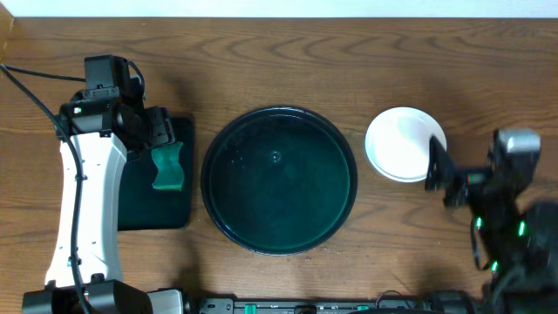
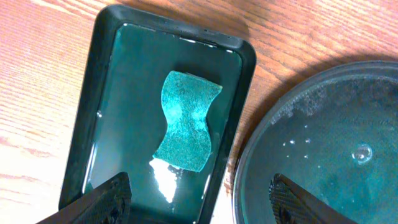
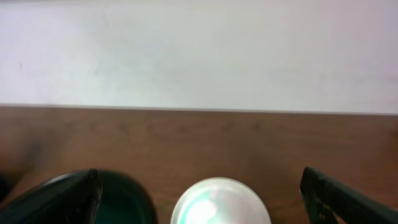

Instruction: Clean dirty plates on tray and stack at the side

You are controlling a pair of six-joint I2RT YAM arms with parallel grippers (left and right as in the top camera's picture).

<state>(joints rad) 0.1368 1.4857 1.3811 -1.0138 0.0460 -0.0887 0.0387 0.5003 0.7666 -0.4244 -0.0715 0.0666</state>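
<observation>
1. Currently the round tray (image 1: 279,179) sits mid-tabletop (image 1: 288,35), bare of plates, with droplets on its floor.
2. The white plate (image 1: 403,144) lies off the tray, just beside its right rim and toward the far edge. Its upper face looks clean, with no smear showing.
3. The left gripper (image 2: 199,202) hangs with jaws wide apart and nothing between them. It is over the rectangular tray (image 2: 81,143), which sits near the left edge of the tabletop. The teal sponge (image 2: 186,121) lies flat in that tray, apart from both fingers.
4. The right gripper (image 1: 440,170) is also spread wide and empty, at the near-right side of the white plate. No finger touches the plate rim.
5. Judgement: wiping and stacking look finished, so the step in hand is clearing the right arm away.
6. To do that well, keep the right gripper up and away from the rim while swinging it. A sideways move at this height would not shove the plate toward the round tray.
7. Keep the left gripper still, so the fingers miss the sponge and the wet tray wall.
8. Count:
   - round tray: one
   - rectangular tray: one
   - sponge: one
   - grippers: two
   - plates: one white face visible; any others stacked beneath it cannot be told from above or from the wrist view.
</observation>
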